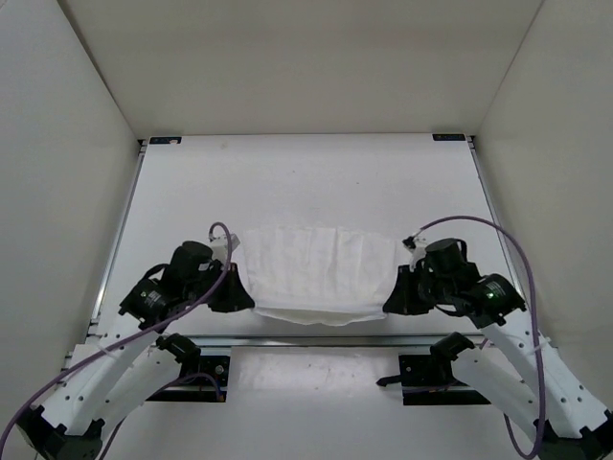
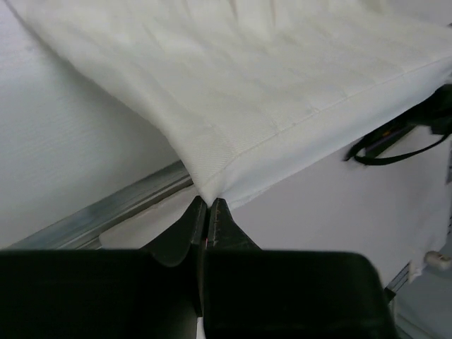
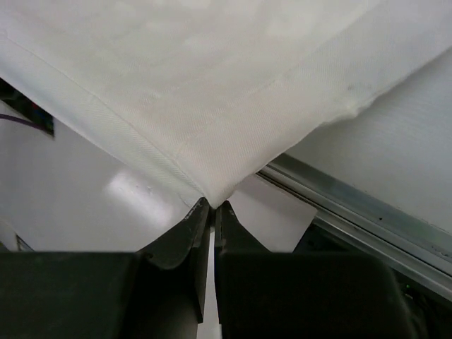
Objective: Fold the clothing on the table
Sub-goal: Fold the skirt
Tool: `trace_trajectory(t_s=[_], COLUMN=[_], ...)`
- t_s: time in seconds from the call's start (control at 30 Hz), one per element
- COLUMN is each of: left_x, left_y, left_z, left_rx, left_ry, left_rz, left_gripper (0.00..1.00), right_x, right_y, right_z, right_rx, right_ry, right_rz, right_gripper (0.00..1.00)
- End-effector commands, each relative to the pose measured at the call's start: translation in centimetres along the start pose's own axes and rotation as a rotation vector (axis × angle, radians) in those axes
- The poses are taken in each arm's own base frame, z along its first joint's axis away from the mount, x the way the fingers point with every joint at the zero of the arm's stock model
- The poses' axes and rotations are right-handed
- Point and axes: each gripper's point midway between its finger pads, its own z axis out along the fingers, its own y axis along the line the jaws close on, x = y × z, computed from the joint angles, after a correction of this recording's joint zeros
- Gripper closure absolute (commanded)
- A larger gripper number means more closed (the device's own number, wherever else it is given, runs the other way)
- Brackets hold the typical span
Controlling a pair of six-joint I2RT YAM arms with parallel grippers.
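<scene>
1. Grippers, two, black, two-fingered: left gripper pinching the clothing at its near-left corner; right gripper pinching the near-right corner.
2. One table: flat, white, rectangular.
3. One clothing: thin white textured cloth, hemmed and creased, stretched between the grippers at the table's near edge.
4. One rail: straight silver metal.
5. Two corner brackets: small, black.
</scene>
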Motion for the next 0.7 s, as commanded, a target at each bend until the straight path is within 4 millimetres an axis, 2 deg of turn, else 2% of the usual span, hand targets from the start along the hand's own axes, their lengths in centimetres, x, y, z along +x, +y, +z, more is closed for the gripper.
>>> trace_trajectory(t_s=[0.0, 0.07, 0.13, 0.17, 0.23, 0.27, 0.3, 0.37, 0.4, 0.5, 0.53, 0.57, 0.6, 0.63, 0.67], left_x=[-4.7, -7.1, -10.2, -11.0, -13.5, -14.6, -15.3, -16.9, -17.3, -19.4, -20.0, -21.2, -22.0, -22.9, -24.9], left_y=[-2.0, -3.0, -3.9, -3.6, -2.3, -2.4, -1.4, 0.6, 1.0, 3.2, 4.0, 4.8, 5.0, 5.7, 6.5], left_z=[-2.9, -3.3, -2.9, -2.0, -0.2, 0.3, 1.2, 3.3, 3.8, 6.2, 7.3, 8.3, 8.5, 9.8, 10.3], left_rx=[0.027, 0.062, 0.109, 0.112, 0.117, 0.14, 0.125, 0.095, 0.083, 0.04, 0.018, 0.006, 0.01, -0.003, -0.017], left_ry=[-0.136, -0.184, -0.266, -0.259, -0.311, -0.339, -0.337, -0.344, -0.347, -0.328, -0.307, -0.302, -0.309, -0.292, -0.299], left_rz=[0.002, 0.015, 0.005, -0.019, -0.075, -0.087, -0.128, -0.172, -0.177, -0.211, -0.227, -0.231, -0.222, -0.23, -0.238], left_gripper=[1.0, 1.0, 1.0, 1.0, 1.0, 1.0, 0.98, 0.99, 0.99, 0.98, 0.93, 0.83, 0.78, 0.73, 0.65], right_x=[-1.4, -3.1, -5.4, -6.8, -8.6, -10.0, -10.3, -12.4, -12.7, -16.3, -16.7, -18.2, -19.6, -20.8, -23.0], right_y=[-0.5, -0.8, -1.2, -1.1, -1.9, -2.6, -3.1, -5.3, -6.3, -9.0, -9.4, -10.3, -11.1, -11.5, -12.0], right_z=[-3.3, -3.5, -3.1, -2.6, -1.3, -0.5, 0.6, 1.8, 2.8, 4.1, 4.5, 4.9, 5.6, 5.7, 6.0], right_rx=[0.043, 0.025, 0.024, 0.013, 0.025, 0.024, 0.008, 0.024, 0.043, 0.078, 0.086, 0.101, 0.105, 0.104, 0.099], right_ry=[-0.056, -0.067, -0.116, -0.136, -0.16, -0.175, -0.142, -0.175, -0.149, -0.177, -0.17, -0.177, -0.175, -0.188, -0.213], right_rz=[0.005, -0.007, 0.041, 0.044, 0.066, 0.092, 0.114, 0.164, 0.185, 0.229, 0.239, 0.251, 0.26, 0.261, 0.248], right_gripper=[1.0, 1.0, 1.0, 1.0, 1.0, 1.0, 1.0, 1.0, 1.0, 1.0, 1.0, 1.0, 1.0, 0.98, 0.85])
